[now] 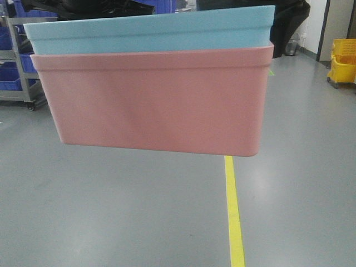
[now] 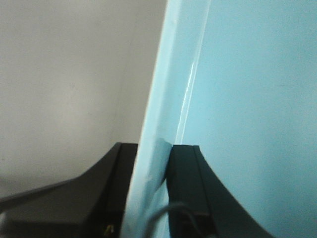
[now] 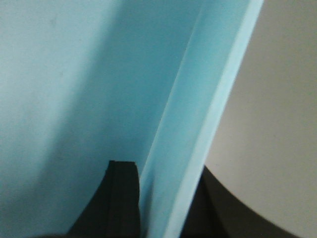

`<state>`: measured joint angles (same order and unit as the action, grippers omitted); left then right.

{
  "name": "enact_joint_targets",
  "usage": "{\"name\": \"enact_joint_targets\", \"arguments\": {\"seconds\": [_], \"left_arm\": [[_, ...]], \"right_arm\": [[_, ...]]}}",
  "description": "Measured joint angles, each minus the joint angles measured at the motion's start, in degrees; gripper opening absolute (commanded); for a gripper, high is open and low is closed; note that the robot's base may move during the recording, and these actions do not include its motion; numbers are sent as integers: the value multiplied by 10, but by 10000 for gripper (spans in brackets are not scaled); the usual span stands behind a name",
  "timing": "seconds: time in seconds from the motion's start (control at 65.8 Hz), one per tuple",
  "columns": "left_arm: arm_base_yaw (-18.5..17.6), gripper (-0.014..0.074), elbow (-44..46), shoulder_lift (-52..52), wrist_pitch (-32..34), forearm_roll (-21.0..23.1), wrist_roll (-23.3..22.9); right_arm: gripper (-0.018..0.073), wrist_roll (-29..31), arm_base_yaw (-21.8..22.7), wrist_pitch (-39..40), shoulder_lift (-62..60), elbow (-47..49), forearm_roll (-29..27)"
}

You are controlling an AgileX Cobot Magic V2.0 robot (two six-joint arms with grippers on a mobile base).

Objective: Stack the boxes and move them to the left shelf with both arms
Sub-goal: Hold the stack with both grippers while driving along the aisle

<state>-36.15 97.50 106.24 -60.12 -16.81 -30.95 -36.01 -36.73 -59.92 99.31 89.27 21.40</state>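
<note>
Light blue bin [image 1: 150,33] nested in salmon pink bin [image 1: 156,105], left claw [image 2: 151,193] clamped on blue wall, right claw [image 3: 163,203] seemingly likewise

Salmon pink across the lower bin [image 1: 156,105], one even matte tone, a shade paler along the rim band. Light blue on the upper bin [image 1: 150,30], equally plain; from the wrist views a pale turquoise, with a whitish highlight running down the rim. Black on the left gripper [image 2: 153,163] and on the right gripper [image 3: 163,188]. Glossy grey for the floor [image 1: 111,211], crossed by a yellow stripe [image 1: 234,211]. Bright yellow on the mop bucket [image 1: 344,61]. Dark blue on the crates [image 1: 29,63] at far left, silver-grey on their rack [image 1: 23,78].
</note>
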Motion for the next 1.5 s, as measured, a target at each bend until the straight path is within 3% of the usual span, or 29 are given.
{"name": "enact_joint_targets", "arguments": {"seconds": [1.505], "left_arm": [[-1,-3,0,1,5,0,0]], "right_arm": [[57,0,0,-3,0,0,2]]}}
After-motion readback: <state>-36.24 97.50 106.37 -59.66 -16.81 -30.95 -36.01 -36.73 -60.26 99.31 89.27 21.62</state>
